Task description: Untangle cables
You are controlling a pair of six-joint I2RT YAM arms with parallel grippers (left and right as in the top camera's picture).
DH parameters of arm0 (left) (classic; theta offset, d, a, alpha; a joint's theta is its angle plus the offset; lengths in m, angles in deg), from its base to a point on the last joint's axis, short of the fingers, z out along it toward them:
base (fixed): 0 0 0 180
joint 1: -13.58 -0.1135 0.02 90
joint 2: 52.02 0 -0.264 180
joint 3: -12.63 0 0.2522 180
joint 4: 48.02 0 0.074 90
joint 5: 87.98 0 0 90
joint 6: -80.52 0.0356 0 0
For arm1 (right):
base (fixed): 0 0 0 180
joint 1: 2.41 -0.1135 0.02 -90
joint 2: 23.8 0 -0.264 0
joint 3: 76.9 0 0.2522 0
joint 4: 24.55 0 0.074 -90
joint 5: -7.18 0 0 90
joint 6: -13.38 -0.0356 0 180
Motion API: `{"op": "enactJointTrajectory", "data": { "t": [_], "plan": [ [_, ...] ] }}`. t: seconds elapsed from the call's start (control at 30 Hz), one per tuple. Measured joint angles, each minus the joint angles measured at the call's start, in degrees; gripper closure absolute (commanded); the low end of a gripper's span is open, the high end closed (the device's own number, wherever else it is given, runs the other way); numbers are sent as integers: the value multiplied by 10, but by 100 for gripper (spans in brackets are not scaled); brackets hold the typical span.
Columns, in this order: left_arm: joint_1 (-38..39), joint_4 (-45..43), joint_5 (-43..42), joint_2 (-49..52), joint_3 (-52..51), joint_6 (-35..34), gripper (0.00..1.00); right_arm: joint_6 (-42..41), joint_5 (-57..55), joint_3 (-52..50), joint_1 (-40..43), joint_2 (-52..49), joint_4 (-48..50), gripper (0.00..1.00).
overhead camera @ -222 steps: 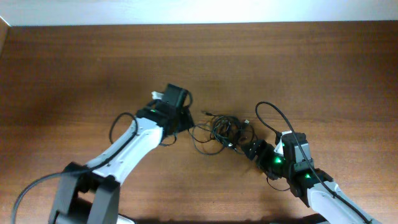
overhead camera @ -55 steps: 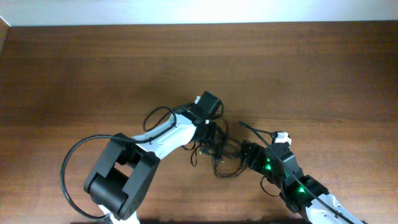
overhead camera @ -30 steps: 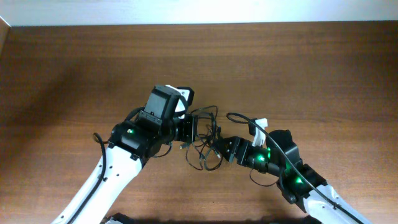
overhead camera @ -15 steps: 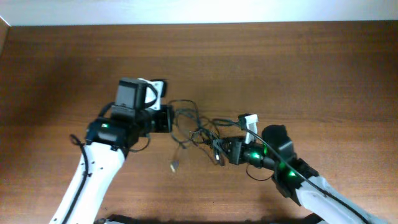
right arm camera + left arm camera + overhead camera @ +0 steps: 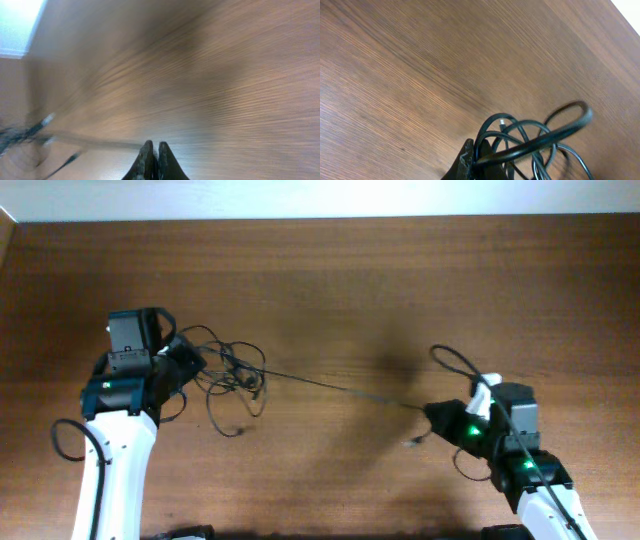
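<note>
The cables (image 5: 228,372) sit mostly as a loose black knot of loops on the left half of the desk (image 5: 400,290), just beside my left fingers (image 5: 185,358). One loop sags from the knot toward my side of the desk, and a smaller one arches over it on the far side. From the knot a single thin strand (image 5: 340,388) runs out straight and tight across the middle of the desk to my right fingers (image 5: 438,416), well apart from the bundle. Just beside that end, a short tail with a pale-tipped plug (image 5: 412,443) hangs in the air.

My left fingers (image 5: 467,161) are pressed together on the bundle. In the left wrist view several loops (image 5: 535,142) spring up right from where they pinch, one of them thick and out of focus, with a small white tip (image 5: 502,121) showing among the thinner ones.

My right fingers (image 5: 146,157) are pressed together too, nipping the end of the tight strand. The right wrist view is smeared, but a faint line (image 5: 100,143) leaves the tips and heads off to the left, where blurred cable ends show at the edge.

My left arm (image 5: 115,445) comes in from the lower left corner, and my right arm (image 5: 525,470) from the lower right. The desk is plain brown wood grain.
</note>
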Motion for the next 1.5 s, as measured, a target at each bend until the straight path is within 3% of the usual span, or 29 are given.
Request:
{"op": "enactJointTrajectory", "data": {
  "t": [0.13,0.23,0.33,0.43,0.5,0.63,0.73,0.8,0.97,1.07,1.2,1.37,1.5],
  "plan": [
    [-86,-6,84,0,0,-26,100,22,-59,0,122,0,-49,96],
    [-131,-7,61,0,0,-53,100,26,-45,0,174,0,-55,78],
    [-129,-26,-79,0,0,-39,100,30,17,0,177,0,-56,70],
    [-91,-73,-293,0,0,95,100,38,108,0,177,0,-56,58],
    [-50,-74,-386,-1,0,188,100,60,239,-1,175,0,-23,53],
    [25,-77,-452,-1,0,302,100,66,339,-2,97,0,66,53],
    [64,-83,-466,-1,0,355,100,5,358,-6,-13,0,228,52],
    [71,-85,-467,-1,0,368,100,-36,331,-6,-76,1,302,48],
    [71,-84,-517,-1,0,378,100,-69,169,-7,-186,-25,334,47],
    [71,-75,-541,-1,0,379,100,-73,116,-8,-247,-86,432,47],
    [71,-40,-549,-1,0,387,100,-97,91,-7,-262,-163,523,50],
    [71,2,-551,-1,0,426,100,-160,122,-7,-262,-181,665,58],
    [71,4,-554,-1,0,436,100,-196,162,-7,-262,-181,673,57]
  ]
}}
